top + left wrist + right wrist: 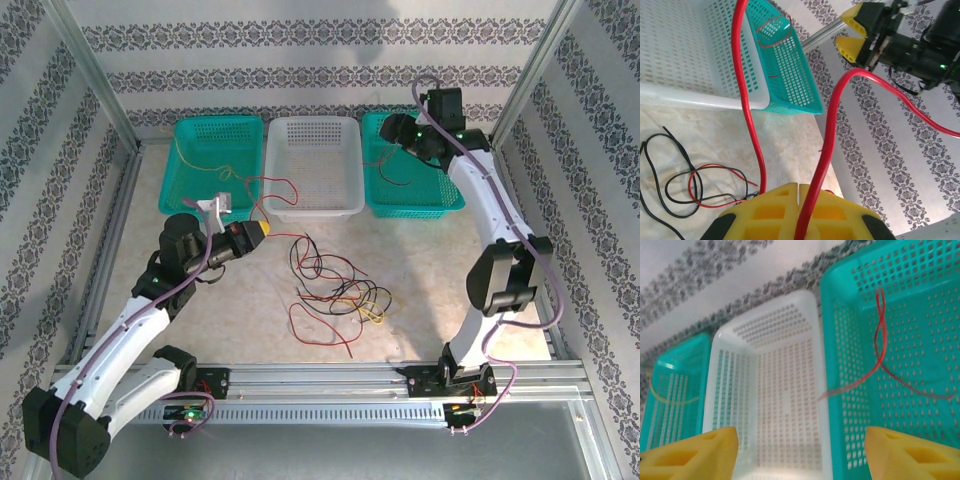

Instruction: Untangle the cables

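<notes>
A tangle of red, black and yellow cables point(335, 290) lies mid-table. My left gripper point(262, 232) hovers left of it, shut on a red cable point(827, 135) that loops up from between the closed yellow fingers point(775, 205) and down toward the pile. More red and black cables point(695, 182) rest on the table below it. My right gripper point(800, 455) hangs open above the right teal basket point(920, 300), nothing between its fingers point(695, 455). A red cable point(881, 340) lies inside that basket, one end reaching over the rim toward the white one.
Three baskets line the back: a left teal basket point(212, 130) holding a yellow cable point(195, 165), a white basket point(313, 125) in the middle, and the right teal basket point(440, 195). Patterned walls and metal frame posts enclose the table.
</notes>
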Controlling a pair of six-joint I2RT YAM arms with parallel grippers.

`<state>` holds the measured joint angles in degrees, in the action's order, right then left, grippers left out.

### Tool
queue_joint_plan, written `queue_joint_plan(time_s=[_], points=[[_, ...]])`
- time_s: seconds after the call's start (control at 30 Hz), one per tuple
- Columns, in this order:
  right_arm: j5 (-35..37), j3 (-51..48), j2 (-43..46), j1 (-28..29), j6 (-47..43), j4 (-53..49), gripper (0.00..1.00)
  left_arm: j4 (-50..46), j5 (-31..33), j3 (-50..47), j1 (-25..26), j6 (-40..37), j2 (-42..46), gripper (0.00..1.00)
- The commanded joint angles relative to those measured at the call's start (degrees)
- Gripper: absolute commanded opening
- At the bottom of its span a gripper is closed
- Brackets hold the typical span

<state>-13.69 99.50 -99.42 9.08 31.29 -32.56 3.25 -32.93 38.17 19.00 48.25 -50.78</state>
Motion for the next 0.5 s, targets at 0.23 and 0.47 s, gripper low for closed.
queue_joint_plan(time_s=[0.23,0.47], points=[[1.6,-23.4,30.5,20.7,-2.8,10.6,0.79,26.2,-11.7,-0.6,-0.5,11.6,-7.6,0.00],[4.8,-26.3,35.7,33.0,-3.2,13.1,0.78,22.5,-15.1,2.1,-0.5,9.3,-8.7,0.00]])
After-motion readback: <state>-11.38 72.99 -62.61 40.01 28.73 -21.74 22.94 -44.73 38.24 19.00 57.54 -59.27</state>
